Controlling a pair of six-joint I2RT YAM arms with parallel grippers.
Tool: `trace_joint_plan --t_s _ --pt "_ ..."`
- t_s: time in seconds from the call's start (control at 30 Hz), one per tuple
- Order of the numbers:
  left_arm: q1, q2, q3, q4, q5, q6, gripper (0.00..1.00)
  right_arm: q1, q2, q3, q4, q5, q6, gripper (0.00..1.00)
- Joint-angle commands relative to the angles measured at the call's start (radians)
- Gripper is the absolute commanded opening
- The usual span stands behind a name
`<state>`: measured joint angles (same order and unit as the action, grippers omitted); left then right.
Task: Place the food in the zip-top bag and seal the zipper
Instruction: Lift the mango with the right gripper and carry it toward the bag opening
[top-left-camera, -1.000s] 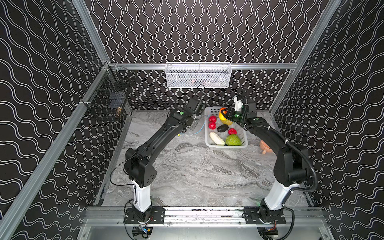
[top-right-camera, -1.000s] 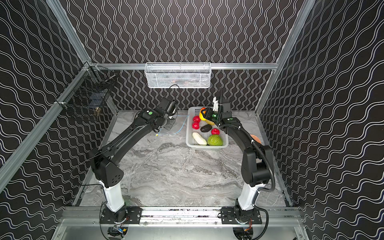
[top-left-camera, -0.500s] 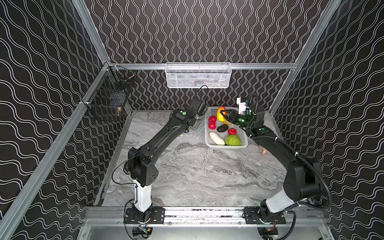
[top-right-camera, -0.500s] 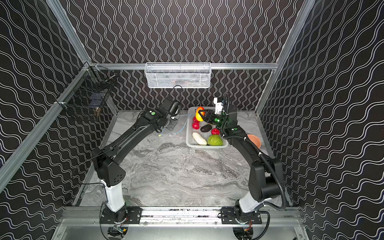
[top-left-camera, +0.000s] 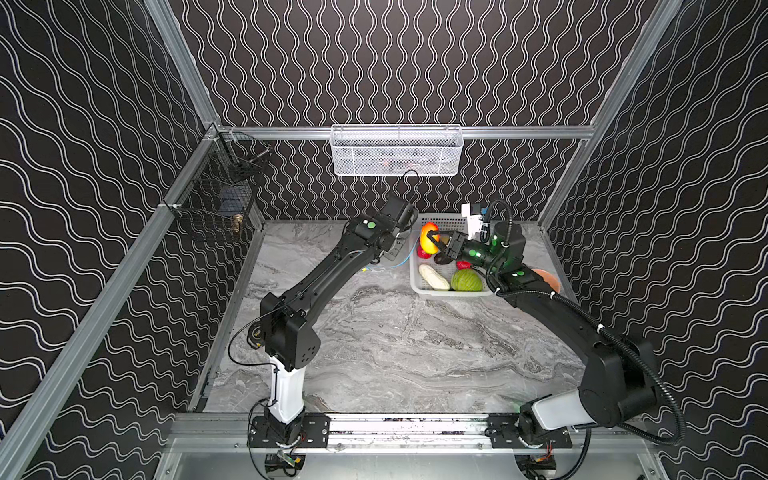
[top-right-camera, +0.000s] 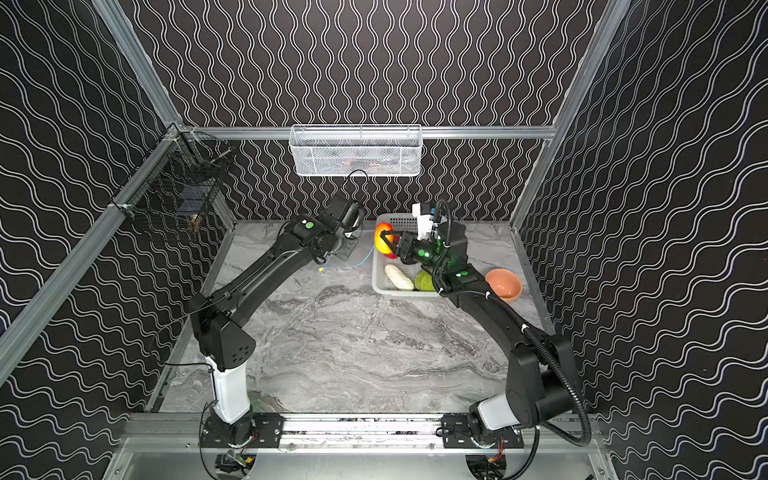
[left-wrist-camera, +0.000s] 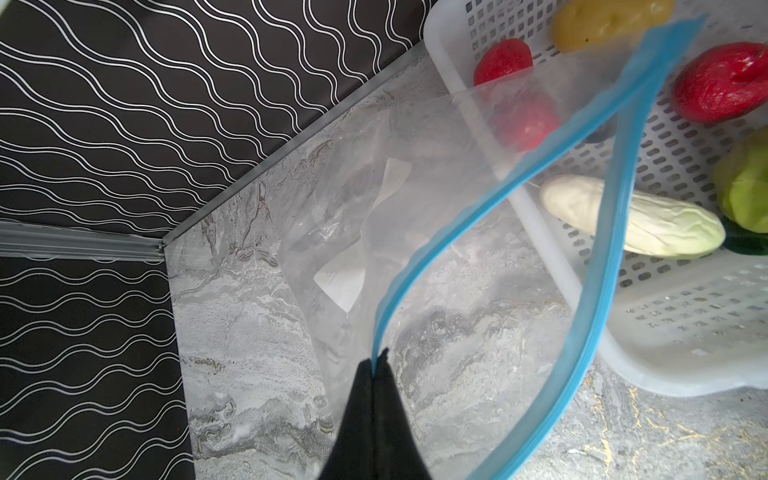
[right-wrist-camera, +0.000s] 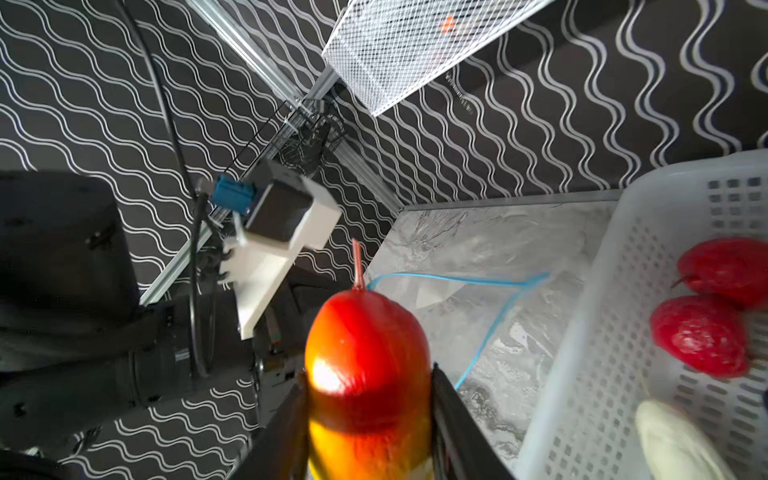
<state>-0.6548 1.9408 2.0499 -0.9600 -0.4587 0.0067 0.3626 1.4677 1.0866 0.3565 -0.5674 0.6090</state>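
Room: black walls (top-left-camera: 374, 62) w/ white wavy lines all round; no trouble there.
Tabletop (top-left-camera: 395, 353): grey stone look, bare in the middle. If the fruit (right-wrist-camera: 365, 332) slips out, it could roll away on it.
Zip-top bag (left-wrist-camera: 436, 208): clear & floppy, hangs from the left hand (left-wrist-camera: 376, 363) just beside the basket (top-left-camera: 453, 292). Mouth open in a loop, nothing inside yet. Held at 1 spot only, so a bump could fold the mouth shut.
Basket: white w/ holes. Rest of the food sits in it: white long veg (top-left-camera: 433, 277), green cabbage (top-left-camera: 466, 281), red pieces (left-wrist-camera: 723, 83), potato (left-wrist-camera: 602, 25). Its wall is close to the bag mouth, so the right hand (right-wrist-camera: 368, 380) could knock it.
Left hand: pinched shut on the blue edge of the bag. Thin, slick plastic, so it may slide out if pushed.
Right hand: squeezing the fruit from both sides, up in the air near the bag mouth.
Fruit: yellow-orange w/ a red top, round & smooth. Next job is prob to drop it in; let go too soon and it lands outside.
Zipper (left-wrist-camera: 469, 216): light-blue strip, not zipped. Fruit pressing on it could bend it.
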Motion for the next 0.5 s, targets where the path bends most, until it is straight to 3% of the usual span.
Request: trace_joint_plan --t_s 0.0,0.13,0.47 --pt "-0.006 0.002 0.007 -0.006 0.011 0.005 0.00 0.012 0.008 0.013 0.010 0.042 0.006 0.00" --pt "-0.008 0.000 0.010 -0.008 0.012 0.004 0.00 0.036 0.026 0.054 -0.068 0.107 0.001 0.00" --pt "-0.008 -0.016 0.003 -0.005 0.010 0.006 0.00 0.125 0.086 0.050 -0.051 0.193 0.082 0.00"
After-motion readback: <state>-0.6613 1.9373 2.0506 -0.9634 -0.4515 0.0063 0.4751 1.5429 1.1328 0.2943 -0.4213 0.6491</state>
